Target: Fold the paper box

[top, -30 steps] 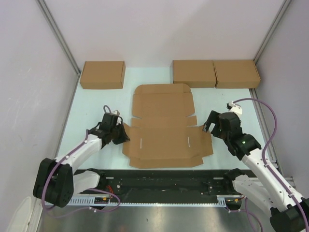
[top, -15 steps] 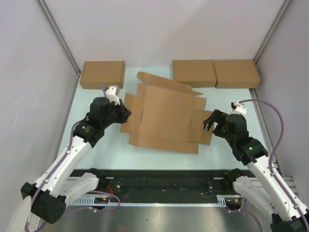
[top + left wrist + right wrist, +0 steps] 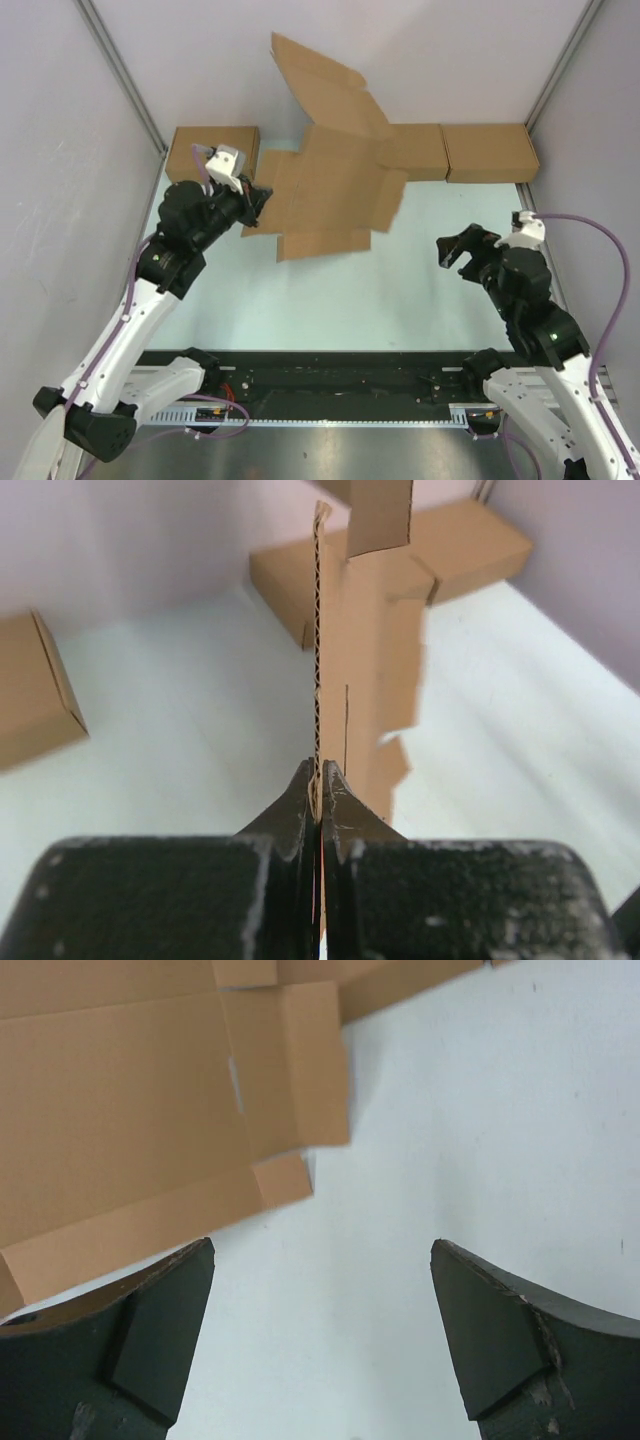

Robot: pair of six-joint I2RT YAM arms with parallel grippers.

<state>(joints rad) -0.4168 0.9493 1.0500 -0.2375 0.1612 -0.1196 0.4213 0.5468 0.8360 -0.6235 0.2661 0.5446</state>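
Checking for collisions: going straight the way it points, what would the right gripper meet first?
Probably bare table: only tabletop shows between the right gripper's open jaws. The box hangs left of that line, though depth is unclear.

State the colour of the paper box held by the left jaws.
The paper box is plain brown; the left wrist view shows it best.

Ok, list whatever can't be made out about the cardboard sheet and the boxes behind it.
Top view: the paper box, held up by the left hand, is blurred at its right edge; flap outlines there are unclear.
Top view: it covers the left part of the middle back box.
Left wrist view: the paper box is nearly edge-on; most of its face is unreadable.
Right wrist view: the top and left frame edges cut the paper box off.
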